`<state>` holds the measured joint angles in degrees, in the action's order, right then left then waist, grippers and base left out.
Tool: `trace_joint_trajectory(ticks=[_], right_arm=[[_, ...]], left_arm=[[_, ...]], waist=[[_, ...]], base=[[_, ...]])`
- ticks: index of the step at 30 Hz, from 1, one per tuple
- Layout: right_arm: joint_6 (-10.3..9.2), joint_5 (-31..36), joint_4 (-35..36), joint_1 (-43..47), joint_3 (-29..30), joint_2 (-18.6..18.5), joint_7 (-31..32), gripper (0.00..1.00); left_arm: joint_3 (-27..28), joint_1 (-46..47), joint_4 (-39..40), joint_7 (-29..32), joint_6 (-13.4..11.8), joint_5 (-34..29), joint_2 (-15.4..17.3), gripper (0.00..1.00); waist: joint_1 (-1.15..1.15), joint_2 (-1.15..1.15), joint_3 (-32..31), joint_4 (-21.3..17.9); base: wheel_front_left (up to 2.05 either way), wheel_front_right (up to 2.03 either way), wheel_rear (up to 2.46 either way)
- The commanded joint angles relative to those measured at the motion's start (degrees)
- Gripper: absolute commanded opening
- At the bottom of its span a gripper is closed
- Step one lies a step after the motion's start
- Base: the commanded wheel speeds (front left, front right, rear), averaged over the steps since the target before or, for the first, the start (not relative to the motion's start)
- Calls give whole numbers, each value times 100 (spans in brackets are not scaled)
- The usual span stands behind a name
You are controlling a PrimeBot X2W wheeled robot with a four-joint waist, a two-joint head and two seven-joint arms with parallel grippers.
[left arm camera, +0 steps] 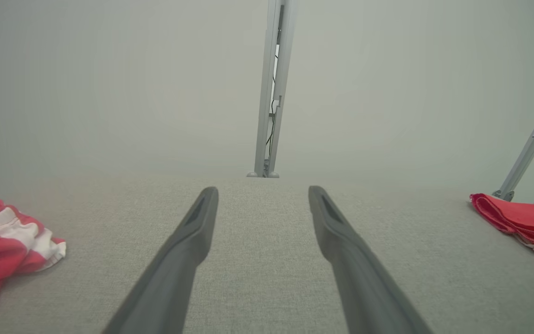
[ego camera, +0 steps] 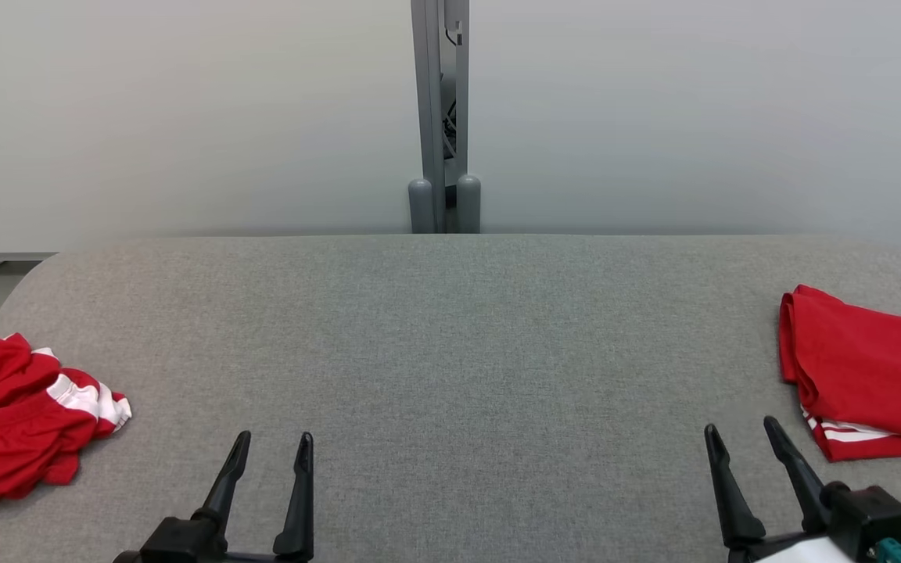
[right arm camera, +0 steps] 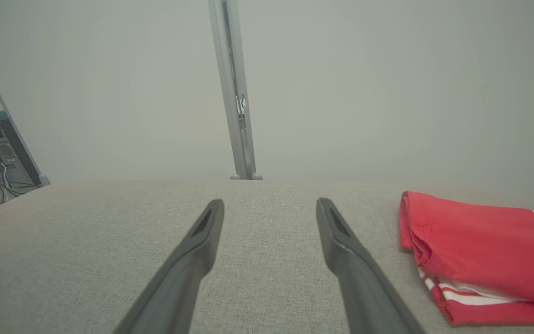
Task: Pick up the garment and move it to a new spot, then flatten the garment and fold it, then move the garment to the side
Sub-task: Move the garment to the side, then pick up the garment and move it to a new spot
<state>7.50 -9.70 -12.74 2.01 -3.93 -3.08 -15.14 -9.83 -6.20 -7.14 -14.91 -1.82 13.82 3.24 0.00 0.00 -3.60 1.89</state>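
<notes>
The left gripper (ego camera: 274,435) and right gripper (ego camera: 740,424) are hovering, fingers apart and empty, over the grey table (ego camera: 450,352), the folded red garment (ego camera: 865,367) lying at its right edge, a crumpled red garment (ego camera: 5,422) at its left.

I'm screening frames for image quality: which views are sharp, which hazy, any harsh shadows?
Head view: sharp, evenly lit, a faint shadow beneath the folded red garment. Left wrist view: hazy, washed out, left gripper soft. Right wrist view: similar haze, garment looks paler.
</notes>
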Motion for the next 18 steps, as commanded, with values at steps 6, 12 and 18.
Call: trace_joint_trajectory(ticks=[6, 12, 18], right_arm=[[-2, -105, 107, 295, -47, 7, -5, 100], [-2, -188, 80, 228, -86, 7, -5, 100], [-2, -220, 80, 187, -133, 9, -5, 100]], left_arm=[[127, -160, 39, -33, 69, -148, -13, 100], [168, -127, -8, -33, 106, -212, -22, 100], [133, -39, -2, -33, 59, -203, -21, 100]], waist=[[0, 0, -71, -17], [0, 0, -94, -54], [0, 0, -73, 42]], base=[[0, 0, 0], [0, 0, 0], [0, 0, 0]])
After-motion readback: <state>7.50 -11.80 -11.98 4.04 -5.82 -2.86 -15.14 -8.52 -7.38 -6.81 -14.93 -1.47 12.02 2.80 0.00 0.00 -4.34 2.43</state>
